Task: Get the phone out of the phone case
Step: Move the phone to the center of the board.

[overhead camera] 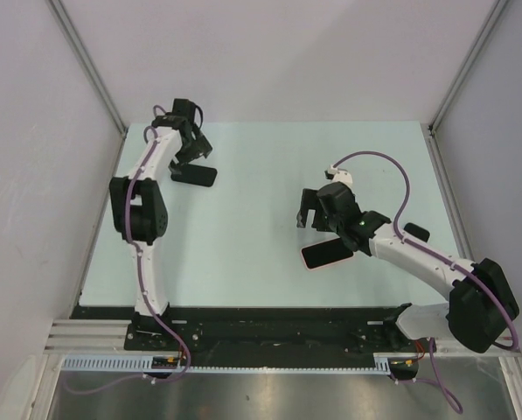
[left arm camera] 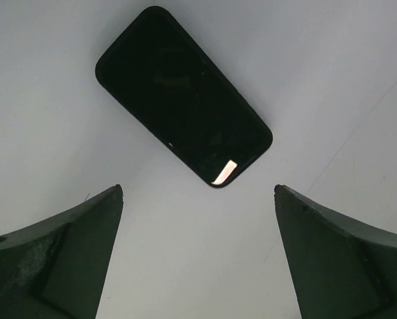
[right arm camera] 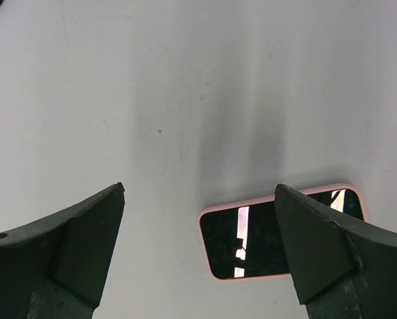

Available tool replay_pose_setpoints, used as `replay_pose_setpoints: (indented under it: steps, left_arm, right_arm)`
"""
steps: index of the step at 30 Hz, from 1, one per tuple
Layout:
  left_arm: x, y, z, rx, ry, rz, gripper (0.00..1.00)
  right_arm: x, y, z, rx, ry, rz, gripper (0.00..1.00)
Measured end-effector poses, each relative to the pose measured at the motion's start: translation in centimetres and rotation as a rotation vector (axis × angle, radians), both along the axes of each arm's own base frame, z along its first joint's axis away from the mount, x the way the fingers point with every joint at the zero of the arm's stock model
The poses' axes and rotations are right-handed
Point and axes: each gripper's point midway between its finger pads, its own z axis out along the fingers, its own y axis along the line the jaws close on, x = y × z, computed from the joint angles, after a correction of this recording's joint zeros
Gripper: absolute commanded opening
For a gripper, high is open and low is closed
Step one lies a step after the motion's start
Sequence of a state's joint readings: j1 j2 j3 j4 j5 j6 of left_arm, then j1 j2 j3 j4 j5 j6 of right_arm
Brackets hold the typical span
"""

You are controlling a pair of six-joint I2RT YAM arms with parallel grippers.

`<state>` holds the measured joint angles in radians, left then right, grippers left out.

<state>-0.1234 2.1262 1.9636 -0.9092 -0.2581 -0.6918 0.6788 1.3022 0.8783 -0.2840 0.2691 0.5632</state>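
A phone with a glossy black screen [right arm camera: 245, 246] sits in a pink case [overhead camera: 323, 255] that lies flat on the table, right of centre. My right gripper [overhead camera: 311, 213] hovers just beyond it, open and empty; in the right wrist view [right arm camera: 198, 187] the pink case rim [right arm camera: 202, 232] lies low between the fingers, partly hidden behind the right finger [right arm camera: 331, 259]. A flat black phone-shaped slab [overhead camera: 197, 175] lies at the far left. My left gripper [overhead camera: 191, 157] is open and empty just above it; the slab [left arm camera: 181, 93] shows ahead of the fingers in the left wrist view [left arm camera: 198, 189].
The pale table [overhead camera: 261, 157] is bounded by white walls with metal corner posts [overhead camera: 86, 66] at the back left and right. A black rail [overhead camera: 269, 319] runs along the near edge between the arm bases.
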Motion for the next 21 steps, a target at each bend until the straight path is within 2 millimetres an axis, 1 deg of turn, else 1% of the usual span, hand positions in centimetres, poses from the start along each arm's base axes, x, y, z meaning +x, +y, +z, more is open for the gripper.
replay_pose_setpoints:
  steps: [2,6,9,12,19,21]
  left_arm:
    - [1.1,0.1,-1.5,-0.002,0.031,0.022,1.0]
    - [2.5,0.2,-4.0,-0.014,0.076,0.061,1.0]
    - [2.7,0.2,-5.6,-0.024,0.101,0.092,1.0]
    - [2.4,0.3,-7.1,-0.033,0.131,0.135,1.0]
    - [2.4,0.8,-9.2,-0.052,0.144,0.267,1.0]
    - [2.8,0.6,-9.5,-0.071,0.133,0.298,1.0]
  right_arm:
    - [-0.1,0.2,0.0,0.008,0.002,0.006,1.0]
    - [-0.2,0.7,0.0,0.02,0.007,0.022,1.0]
    - [-0.2,0.8,-0.3,0.018,0.013,0.026,1.0]
    - [-0.2,0.9,-0.7,0.013,0.024,0.03,1.0]
    - [-0.5,1.4,-1.5,0.01,0.046,0.049,1.0]
    - [-0.6,1.6,-1.8,0.006,0.054,0.055,1.0]
